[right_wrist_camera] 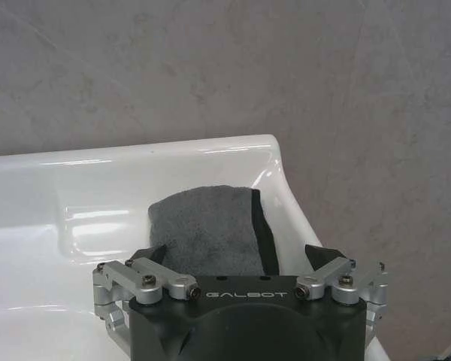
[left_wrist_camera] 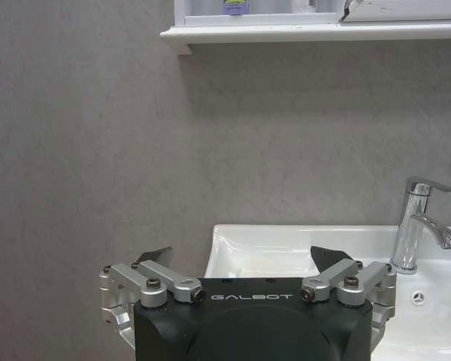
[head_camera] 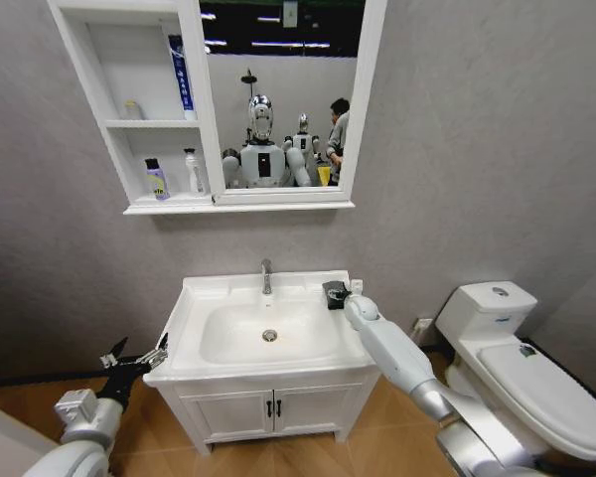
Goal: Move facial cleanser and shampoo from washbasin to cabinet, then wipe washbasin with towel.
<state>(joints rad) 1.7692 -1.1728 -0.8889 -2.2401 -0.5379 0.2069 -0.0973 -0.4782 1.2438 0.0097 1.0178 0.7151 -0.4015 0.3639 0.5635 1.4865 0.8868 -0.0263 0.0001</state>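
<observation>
Right gripper (right_wrist_camera: 239, 259) is over the back right corner of the basin (head_camera: 194, 303), fingers apart, with the towel (right_wrist_camera: 210, 229) lying flat on the ledge between and just ahead of them. No contact with the cloth that I can confirm from the right wrist view. In the head view the towel (head_camera: 336, 294) sits at the basin's rear right corner, just beside the wall.

Left gripper (head_camera: 134, 360) hangs low off the basin's left front corner, fingers apart, holding nothing — idle.

Bottles: two stand on the lower shelf of the cabinet (head_camera: 134, 204) — a purple-labelled bottle (head_camera: 157, 180) and a white bottle (head_camera: 193, 171). The basin top carries nothing but the towel, so I judge the moving step done and the wipe step starting.

Risks from here:
- Towel is thin and flat on hard ceramic. If the fingers come down short they close on air; too deep and the tips jam the ledge.
- Towel sits tight in the corner near the raised rim and the wall. A sideways offset could put one finger on the rim and pinch only an edge — the cloth would then unfold or drop during the wipe.
- A nudge on approach could slide it on the glossy surface, over the right edge toward the toilet (head_camera: 521, 358), or down into the bowl.
- The faucet (head_camera: 266, 275) stands mid-back; a wide sweep with the arm could clip it.
</observation>
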